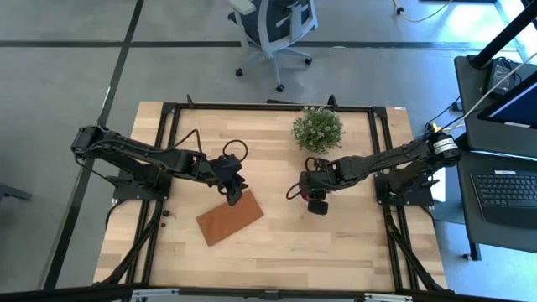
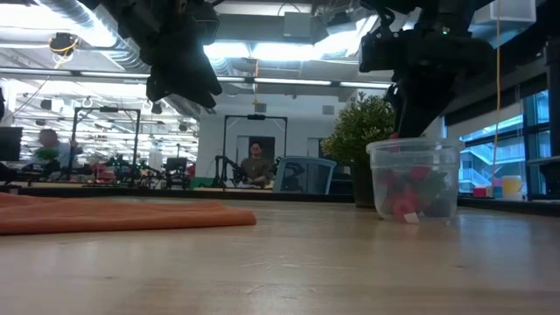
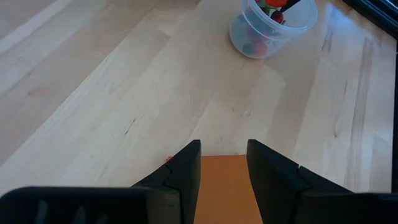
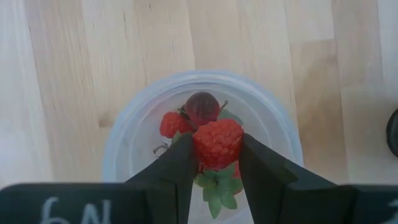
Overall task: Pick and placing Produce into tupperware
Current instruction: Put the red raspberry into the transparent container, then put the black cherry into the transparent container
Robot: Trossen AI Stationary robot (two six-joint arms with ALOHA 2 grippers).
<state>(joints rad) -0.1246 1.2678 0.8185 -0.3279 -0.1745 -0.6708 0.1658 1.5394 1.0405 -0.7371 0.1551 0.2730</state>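
Observation:
The tupperware, a small round clear cup (image 4: 127,134), stands on the wooden table with red and dark berry pieces and green leaves inside it (image 2: 411,197). My right gripper (image 4: 217,165) hangs over the cup's mouth, shut on one red berry-like piece of produce (image 4: 217,142). My left gripper (image 3: 224,163) hovers open over the corner of a flat brown board (image 1: 229,220), left of the cup (image 3: 270,28), with nothing between its fingers. My right gripper pinches the red piece by its two sides (image 4: 198,146) between its two fingers (image 4: 261,171). The fingers come from above, pointing steeply down. The piece is lifted clear, right over the cup's opening and above the pieces that lie inside.
A green bushy potted plant (image 1: 317,128) stands just behind the cup toward the far edge. The brown board lies flat left of centre. Two small dark bits (image 1: 165,218) lie near the left frame rail. Bare wood stretches along the near side of the table.

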